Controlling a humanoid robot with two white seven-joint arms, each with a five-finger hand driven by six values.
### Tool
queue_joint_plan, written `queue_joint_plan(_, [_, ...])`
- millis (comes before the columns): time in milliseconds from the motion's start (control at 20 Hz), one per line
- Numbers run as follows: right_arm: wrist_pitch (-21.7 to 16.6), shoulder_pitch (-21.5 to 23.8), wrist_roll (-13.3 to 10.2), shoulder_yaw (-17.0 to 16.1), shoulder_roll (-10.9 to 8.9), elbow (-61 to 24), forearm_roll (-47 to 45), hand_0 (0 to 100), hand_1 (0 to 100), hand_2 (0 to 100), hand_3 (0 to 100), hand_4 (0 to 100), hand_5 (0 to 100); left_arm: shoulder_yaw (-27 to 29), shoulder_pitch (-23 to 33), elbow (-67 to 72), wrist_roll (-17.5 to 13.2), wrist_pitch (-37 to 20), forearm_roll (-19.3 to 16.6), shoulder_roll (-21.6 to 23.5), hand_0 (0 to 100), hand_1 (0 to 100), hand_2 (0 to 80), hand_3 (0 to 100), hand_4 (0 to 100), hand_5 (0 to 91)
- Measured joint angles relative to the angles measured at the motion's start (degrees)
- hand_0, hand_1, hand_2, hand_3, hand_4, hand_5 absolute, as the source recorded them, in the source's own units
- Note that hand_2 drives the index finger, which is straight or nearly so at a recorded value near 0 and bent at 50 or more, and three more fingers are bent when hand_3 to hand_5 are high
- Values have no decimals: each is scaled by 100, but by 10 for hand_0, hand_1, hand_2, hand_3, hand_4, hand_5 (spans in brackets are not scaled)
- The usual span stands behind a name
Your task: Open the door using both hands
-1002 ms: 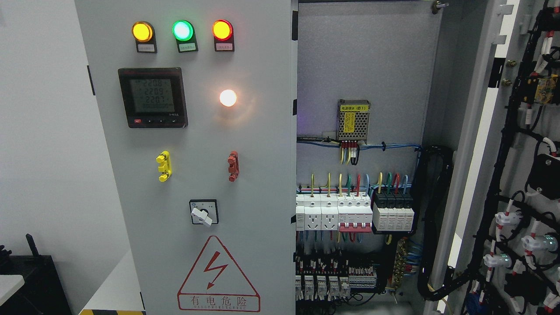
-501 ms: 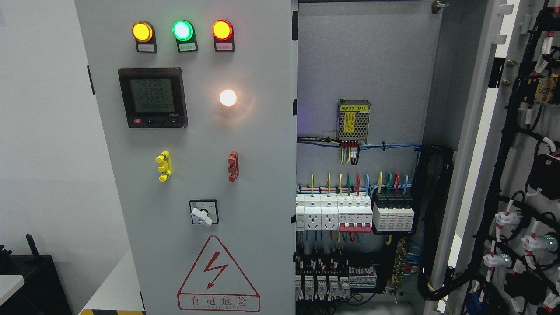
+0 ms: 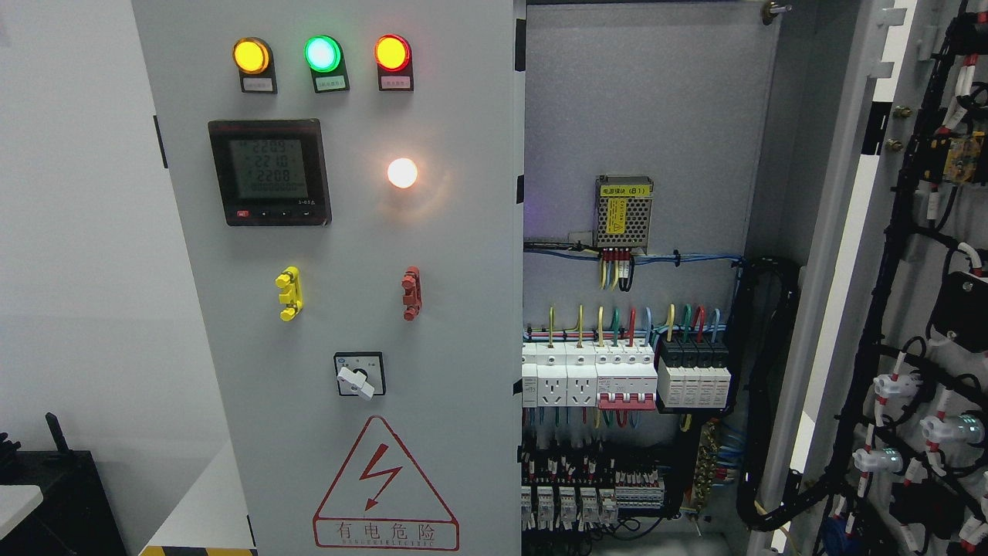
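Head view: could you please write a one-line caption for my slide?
Electrical cabinet with its right door swung open, exposing breakers and wiring; left door shut, three indicator lamps lit; no robot hands visible.

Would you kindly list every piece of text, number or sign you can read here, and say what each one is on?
"2209", "2210", "2208": digital meter on the left door; bottom row unreadable.
"有电危险", with a lightning-bolt triangle: red warning sign low on that door.
Yellow label on the power supply: too small to read reliably.
Tags under the three indicator lamps: too small.
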Motion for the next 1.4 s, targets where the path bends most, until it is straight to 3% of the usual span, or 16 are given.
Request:
queue_joint_plan(601, [-146,-244,14,1,-7,-746,-2,0,0,0,0,0,0,-1,0,0,10,0,0,-3,0,0,0,0,42,0])
queue_joint_plan(1002, [245,-584,-2,17,-9,-1280,-1,0,0,0,0,0,0,-1,0,-1,13,6,0,5,0,0,0,0,42,0])
queue_joint_plan(1402, [605,-1328,-20,13,-10,-1547,5,0,0,0,0,0,0,-1,0,-1,-25,20,0,-20,0,0,0,0,42,0])
